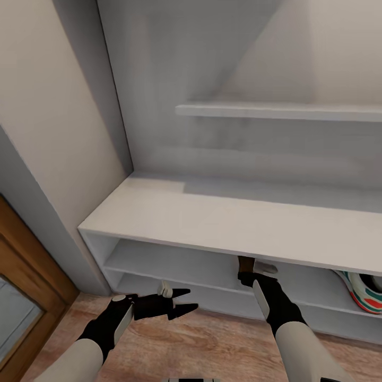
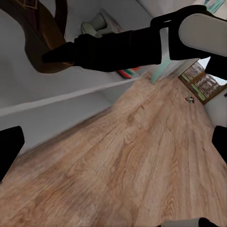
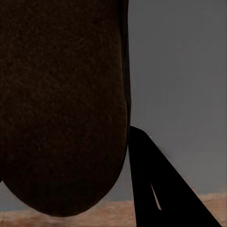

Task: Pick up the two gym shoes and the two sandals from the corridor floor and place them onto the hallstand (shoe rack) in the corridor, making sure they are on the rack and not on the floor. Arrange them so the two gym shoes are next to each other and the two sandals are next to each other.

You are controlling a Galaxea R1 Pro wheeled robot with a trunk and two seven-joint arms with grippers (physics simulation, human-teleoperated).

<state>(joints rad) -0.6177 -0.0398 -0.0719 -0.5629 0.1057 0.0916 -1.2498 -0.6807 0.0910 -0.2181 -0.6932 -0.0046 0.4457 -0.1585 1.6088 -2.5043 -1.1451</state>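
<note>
Here the right fingers (image 1: 249,270) grip a flat brown sandal (image 3: 61,104); left fingers (image 1: 183,300) spread wide.

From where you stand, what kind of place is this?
Probably a home entry corridor: a pale built-in hallstand with open shoe shelves, a gym shoe already stored inside, wood-plank floor, and a wooden door frame alongside.

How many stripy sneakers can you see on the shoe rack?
1: a gym shoe sits in the hallstand shelf compartment at the far right. Its partner may be hidden.
</note>
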